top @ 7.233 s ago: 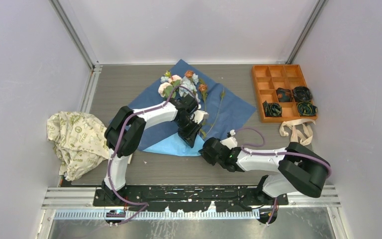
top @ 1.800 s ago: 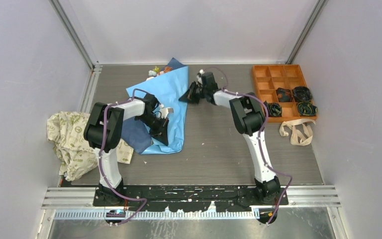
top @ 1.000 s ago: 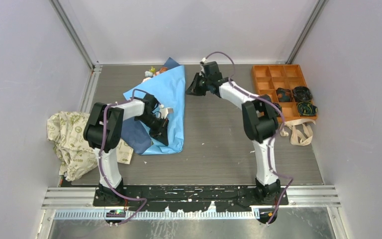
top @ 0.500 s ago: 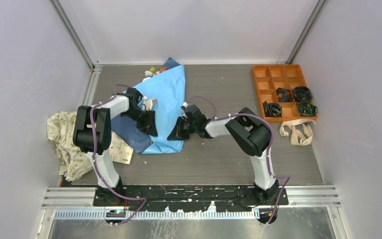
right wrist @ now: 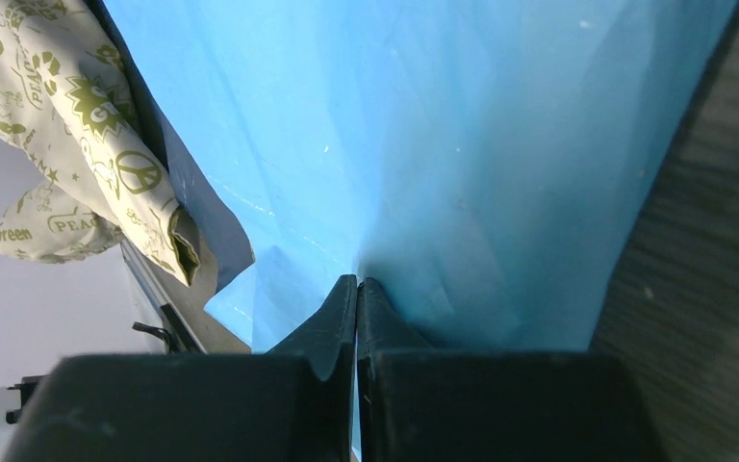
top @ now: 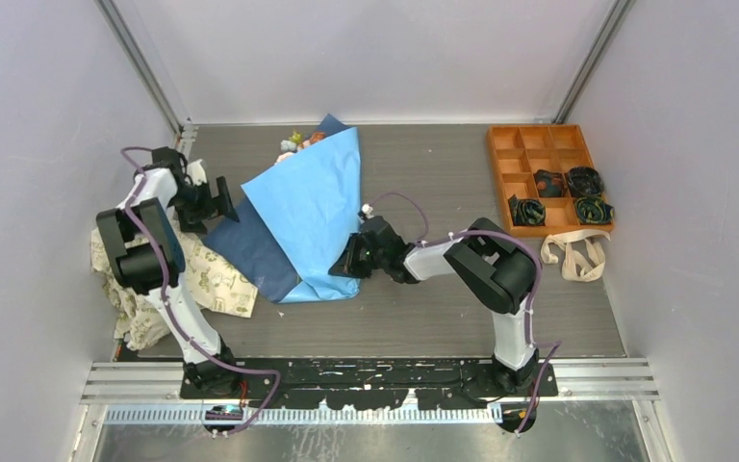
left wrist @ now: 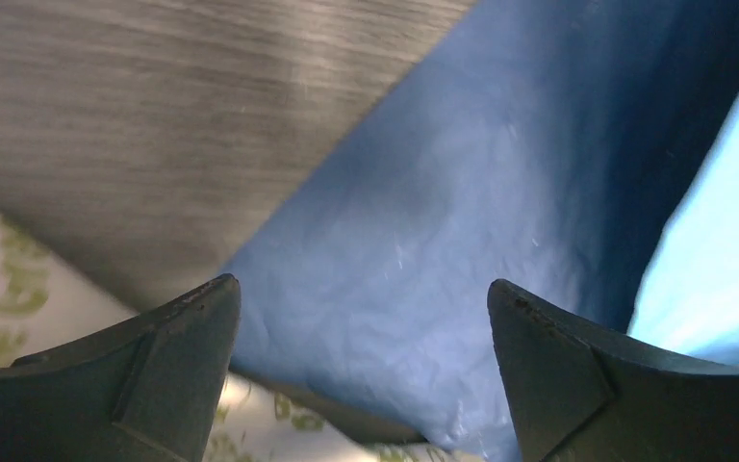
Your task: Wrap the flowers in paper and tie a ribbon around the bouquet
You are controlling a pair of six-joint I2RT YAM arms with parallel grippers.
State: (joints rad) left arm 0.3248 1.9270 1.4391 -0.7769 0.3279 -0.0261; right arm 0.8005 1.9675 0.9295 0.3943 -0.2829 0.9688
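Note:
The paper (top: 310, 204) lies folded over the flowers (top: 298, 141), light blue face up, with a darker blue flap (top: 250, 252) at its left. Only a few blooms peek out at the far end. My left gripper (top: 215, 198) hovers open just left of the paper; in the left wrist view the left gripper (left wrist: 361, 289) has dark blue paper (left wrist: 462, 241) below its spread fingers. My right gripper (top: 347, 265) is shut, with its tips against the paper's near right edge. In the right wrist view the right gripper (right wrist: 357, 281) presses on the light blue face (right wrist: 423, 144). The ribbon (top: 572, 254) lies loose by the tray.
A cream cloth with green print (top: 149, 274) is bunched at the left, partly under the paper. An orange compartment tray (top: 520, 154) with dark coils (top: 568, 183) stands at the far right. Walls close in the table on three sides.
My left gripper has opened and drawn away from the paper to the far left. The light blue fold has spread wider. The right gripper is now shut at the paper's near right edge.

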